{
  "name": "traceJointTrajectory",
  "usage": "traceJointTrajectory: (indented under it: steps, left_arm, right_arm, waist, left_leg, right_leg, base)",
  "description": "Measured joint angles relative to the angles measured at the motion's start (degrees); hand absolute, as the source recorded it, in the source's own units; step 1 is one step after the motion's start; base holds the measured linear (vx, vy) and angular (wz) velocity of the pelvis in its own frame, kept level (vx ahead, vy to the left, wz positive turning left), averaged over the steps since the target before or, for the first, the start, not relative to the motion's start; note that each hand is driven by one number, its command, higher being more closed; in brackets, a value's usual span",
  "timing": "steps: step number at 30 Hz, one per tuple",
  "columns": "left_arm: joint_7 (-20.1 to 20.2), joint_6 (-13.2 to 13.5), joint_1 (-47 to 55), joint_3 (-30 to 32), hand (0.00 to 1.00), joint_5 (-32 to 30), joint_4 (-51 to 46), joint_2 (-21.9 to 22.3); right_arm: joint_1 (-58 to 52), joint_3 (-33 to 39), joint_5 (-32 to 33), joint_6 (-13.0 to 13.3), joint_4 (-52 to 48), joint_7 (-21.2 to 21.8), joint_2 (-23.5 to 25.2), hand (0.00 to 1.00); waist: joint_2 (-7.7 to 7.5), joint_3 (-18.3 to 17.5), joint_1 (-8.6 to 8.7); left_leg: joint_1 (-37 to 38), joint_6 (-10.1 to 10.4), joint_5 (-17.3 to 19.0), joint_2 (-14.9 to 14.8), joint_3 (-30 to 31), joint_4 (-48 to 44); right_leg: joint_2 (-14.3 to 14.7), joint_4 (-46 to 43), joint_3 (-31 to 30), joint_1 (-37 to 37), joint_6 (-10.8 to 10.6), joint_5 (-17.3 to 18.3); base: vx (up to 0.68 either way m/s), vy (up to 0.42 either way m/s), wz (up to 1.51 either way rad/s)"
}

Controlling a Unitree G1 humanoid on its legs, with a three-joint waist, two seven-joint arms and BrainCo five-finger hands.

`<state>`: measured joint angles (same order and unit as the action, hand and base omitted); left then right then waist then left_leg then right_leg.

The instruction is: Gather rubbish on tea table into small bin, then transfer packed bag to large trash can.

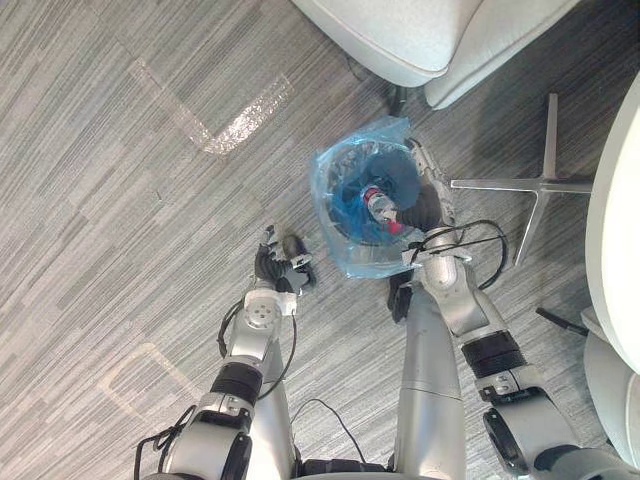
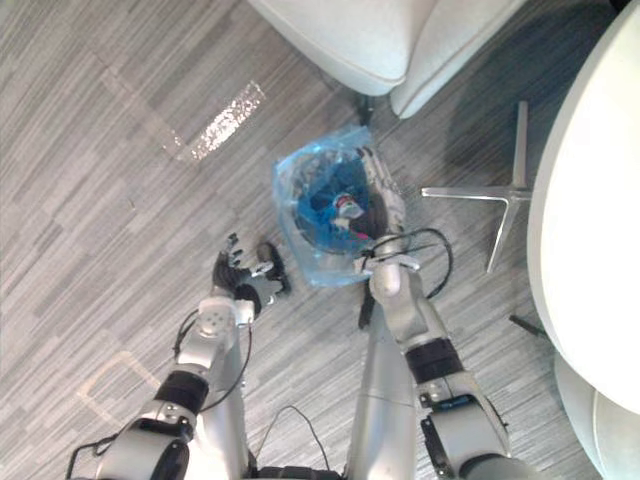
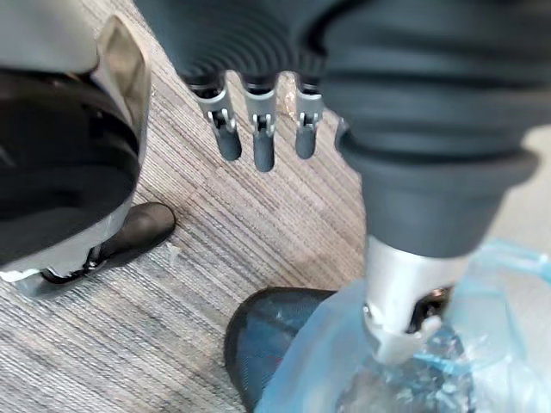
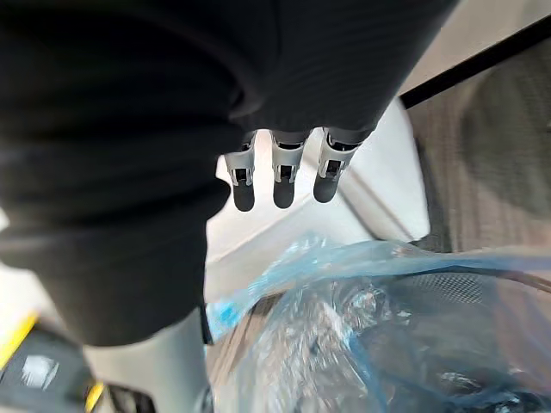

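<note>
A small dark mesh bin (image 1: 432, 200) lined with a blue plastic bag (image 1: 345, 205) stands on the grey carpet. Inside lies a clear bottle (image 1: 379, 204) with a red cap. My left hand (image 1: 279, 266) hovers just left of the bin, fingers (image 3: 254, 142) straight and open, its thumb (image 3: 400, 297) close to the bag's edge (image 3: 482, 344). My right hand (image 1: 428, 180) is at the bin's right rim. Its fingers (image 4: 280, 176) are straight above the crinkled bag (image 4: 344, 327), holding nothing that I can see.
A white armchair (image 1: 420, 40) stands just beyond the bin. A metal star-shaped table base (image 1: 540, 185) lies to the right, and a white round table edge (image 1: 615, 230) runs along the right side. Open carpet lies to the left, marked with tape (image 1: 215, 120).
</note>
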<state>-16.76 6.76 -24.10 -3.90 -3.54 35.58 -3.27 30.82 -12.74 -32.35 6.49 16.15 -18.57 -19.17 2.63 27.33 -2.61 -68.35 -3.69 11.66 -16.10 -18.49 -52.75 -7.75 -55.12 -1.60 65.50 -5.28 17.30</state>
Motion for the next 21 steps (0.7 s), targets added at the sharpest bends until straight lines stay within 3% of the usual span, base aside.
traceJointTrajectory:
  steps: [8,15,21]
  left_arm:
    - [0.1,0.2,-1.7,-1.3,0.0,-0.9,1.2,-2.3]
    - [0.3,0.3,-2.5,-1.9,0.0,-1.0,1.1,-2.6]
    - [0.0,0.4,-4.4,-1.7,0.0,-0.9,1.0,-2.6]
  right_arm:
    - [-0.5,-3.5,-6.0,0.7,3.2,1.9,-4.0,0.0]
    - [1.2,-5.6,-8.2,0.6,9.8,2.3,-3.4,0.0]
    - [4.8,-5.4,-8.2,-1.2,14.3,1.6,-1.6,0.0]
  waist:
    - [-0.1,-0.1,0.32]
    - [-0.19,0.0,0.34]
    - [-0.45,0.2,0.26]
  left_leg:
    - [2.5,0.8,-3.1,0.2,-1.7,6.7]
    - [1.4,0.5,-4.4,0.2,-3.0,9.0]
    - [-1.2,-0.1,-4.9,0.2,-2.9,8.9]
  right_leg:
    - [0.8,6.1,-0.1,-1.5,0.3,-3.6]
    - [1.1,8.6,-0.6,0.4,0.2,-5.5]
    - [1.0,8.3,-0.4,2.9,0.2,-5.8]
  base:
    - [-0.03,-0.029,-0.07]
    - [-0.01,-0.002,-0.06]
    - [0.0,0.0,0.0]
